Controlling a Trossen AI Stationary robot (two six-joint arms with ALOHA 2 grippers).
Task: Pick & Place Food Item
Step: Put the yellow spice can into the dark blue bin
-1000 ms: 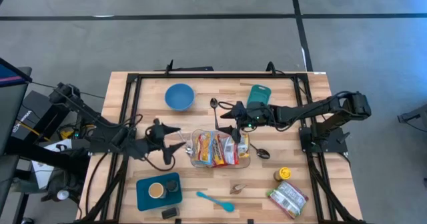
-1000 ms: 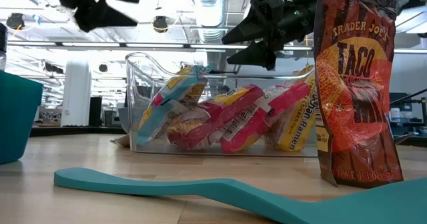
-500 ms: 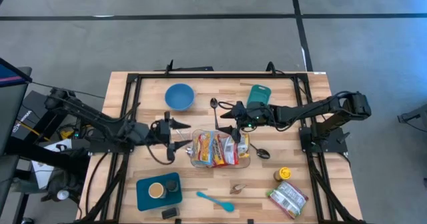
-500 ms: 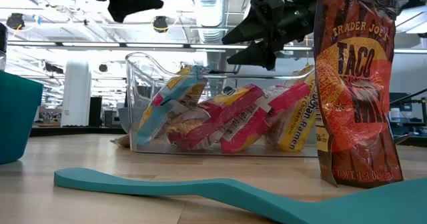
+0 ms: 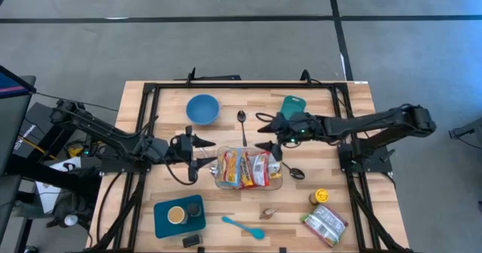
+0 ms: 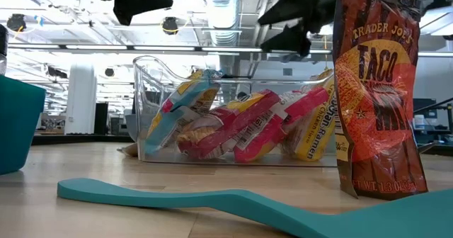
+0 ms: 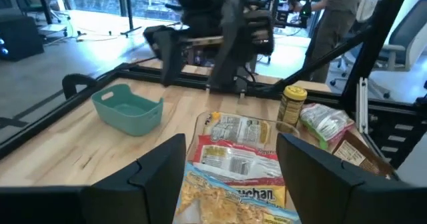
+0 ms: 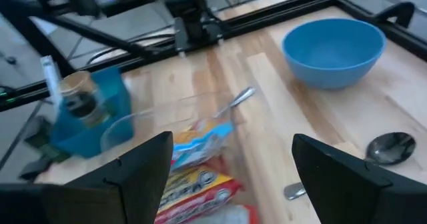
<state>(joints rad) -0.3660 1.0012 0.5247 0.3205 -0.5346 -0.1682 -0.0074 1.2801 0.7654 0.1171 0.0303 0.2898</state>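
Both grippers are partly open and holding nothing: the left gripper (image 5: 197,152) hangs just left of the clear bin (image 5: 220,180) at the middle of the overhead frame, the right gripper (image 5: 265,134) just above its upper right corner. The ramen packets (image 5: 245,167) are all sitting inside that bin. My worry is that the two arms are so close together that they could bump, or a finger could catch the bin's thin wall and drag the whole bin instead of one packet.

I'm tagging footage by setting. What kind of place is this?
Probably a robotics lab or workshop: a wooden table in a black frame on concrete floor, office chairs and a person behind, exposed ceiling ducts.
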